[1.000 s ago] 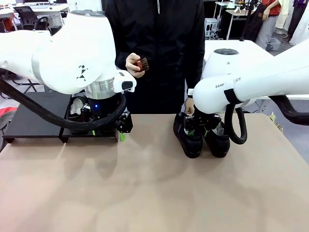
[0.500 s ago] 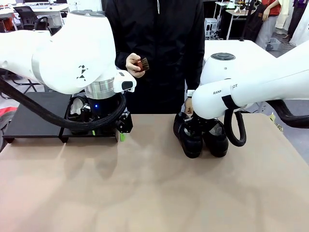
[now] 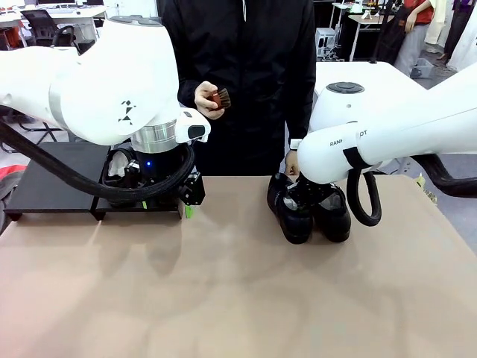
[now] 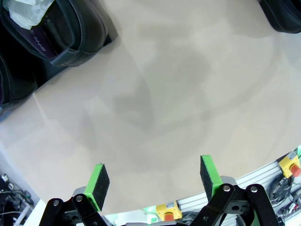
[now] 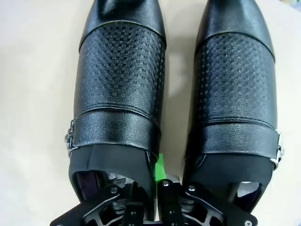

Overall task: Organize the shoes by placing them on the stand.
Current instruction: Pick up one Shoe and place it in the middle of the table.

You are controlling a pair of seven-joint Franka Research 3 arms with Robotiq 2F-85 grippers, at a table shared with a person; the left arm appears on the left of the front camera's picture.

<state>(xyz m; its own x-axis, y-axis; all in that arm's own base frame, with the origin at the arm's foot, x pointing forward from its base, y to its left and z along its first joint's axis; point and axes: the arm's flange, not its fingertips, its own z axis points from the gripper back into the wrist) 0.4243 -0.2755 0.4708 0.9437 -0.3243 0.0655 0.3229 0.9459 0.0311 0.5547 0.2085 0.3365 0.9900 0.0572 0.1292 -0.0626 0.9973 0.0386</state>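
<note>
Two glossy black shoes stand side by side in the right wrist view, one (image 5: pixel 120 89) on the left and one (image 5: pixel 235 89) on the right, toes pointing away. My right gripper (image 5: pixel 157 172) is shut on the inner side wall of the left one, a green pad showing in the gap between the pair. In the front view this pair (image 3: pixel 313 216) sits at mid-right under my right gripper (image 3: pixel 302 198). My left gripper (image 4: pixel 154 178) hangs open over bare tabletop, by the stand's (image 3: pixel 52 186) right end. Paper-stuffed shoes (image 4: pixel 61 28) lie just beyond it.
A person in black stands at the far edge holding a small reddish-brown brush (image 3: pixel 220 98); the other hand (image 3: pixel 291 165) hangs close behind the right pair. The tan tabletop (image 3: pixel 223 298) is open across the front. The left arm's cable (image 3: pixel 74 186) loops over the stand.
My right gripper has closed on the shoe's side wall and the right arm has dipped slightly. The left arm and the person have stayed still.
</note>
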